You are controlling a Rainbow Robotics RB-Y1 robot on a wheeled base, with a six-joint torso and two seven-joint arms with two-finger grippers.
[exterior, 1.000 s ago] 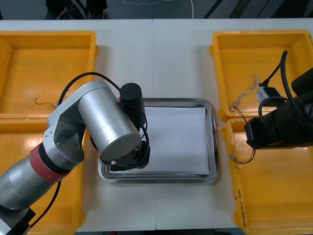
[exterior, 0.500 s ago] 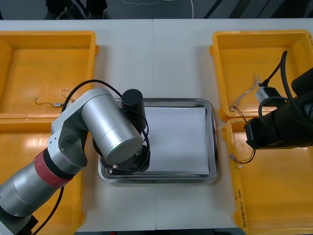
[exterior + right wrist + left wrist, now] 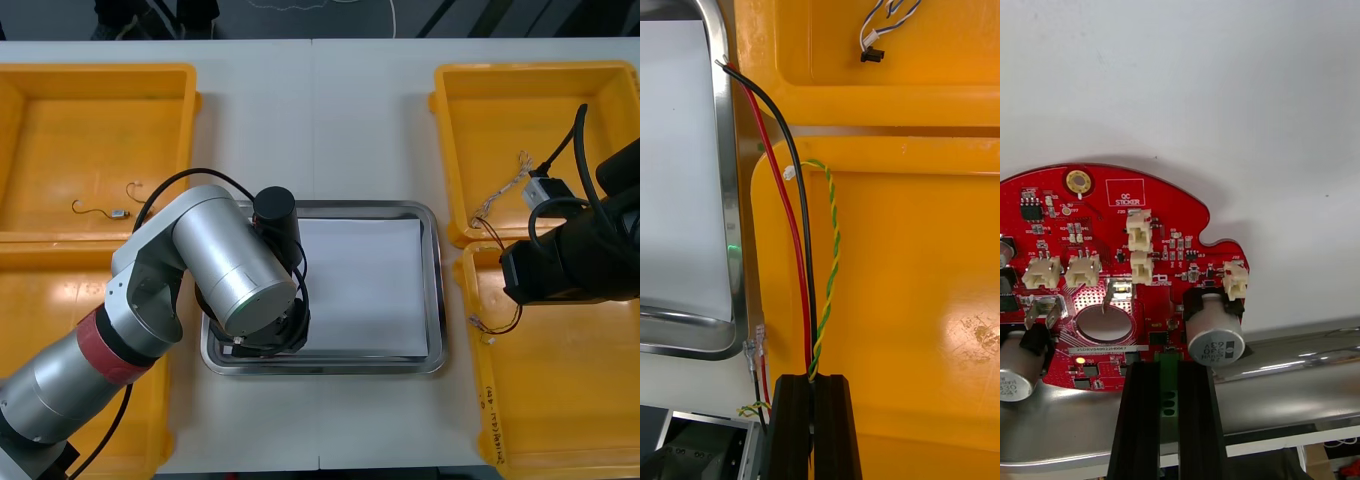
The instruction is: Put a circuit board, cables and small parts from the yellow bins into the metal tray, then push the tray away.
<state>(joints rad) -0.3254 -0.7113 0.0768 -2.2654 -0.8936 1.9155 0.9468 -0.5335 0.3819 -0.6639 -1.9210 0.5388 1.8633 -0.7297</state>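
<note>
My left gripper (image 3: 1169, 390) is shut on the edge of a round red circuit board (image 3: 1112, 240), held low over the white inside of the metal tray (image 3: 1300, 367), near its rim. In the front view the left arm (image 3: 235, 275) covers the left part of the tray (image 3: 432, 290). My right gripper (image 3: 812, 405) is shut on a bundle of cables over the near right yellow bin (image 3: 925, 285): a black wire (image 3: 794, 187), a red wire (image 3: 779, 195) and a yellow-green twisted pair (image 3: 833, 255). Their free ends stop short of the tray's rim (image 3: 722, 187).
A blue and white twisted cable (image 3: 500, 195) lies in the far right bin (image 3: 520, 110). A thin wire (image 3: 105, 210) lies in the far left bin (image 3: 60, 130). The right arm (image 3: 570, 260) hangs over the divide between the two right bins.
The left arm has shifted a little toward the near edge and over the tray, uncovering more of the thin wire in the far left bin. The right arm has not moved.
</note>
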